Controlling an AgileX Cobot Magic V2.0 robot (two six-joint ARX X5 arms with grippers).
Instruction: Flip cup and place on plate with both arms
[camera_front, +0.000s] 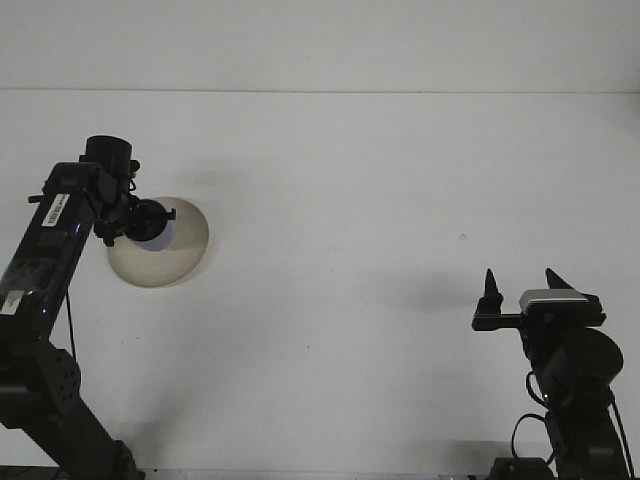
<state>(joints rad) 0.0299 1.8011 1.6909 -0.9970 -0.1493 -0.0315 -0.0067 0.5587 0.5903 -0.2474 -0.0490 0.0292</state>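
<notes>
L gripper (152, 223) clamps cup (160, 232) over beige plate (185, 245) | R gripper (523, 282) fingers spread wide, nothing held, well apart

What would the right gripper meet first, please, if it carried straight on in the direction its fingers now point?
Nothing, as far as this view shows. The right gripper stands open, fingers pointing away from the robot across the bare white table. The plate lies far to the left, out of that line. Depth is hard to judge.
</notes>
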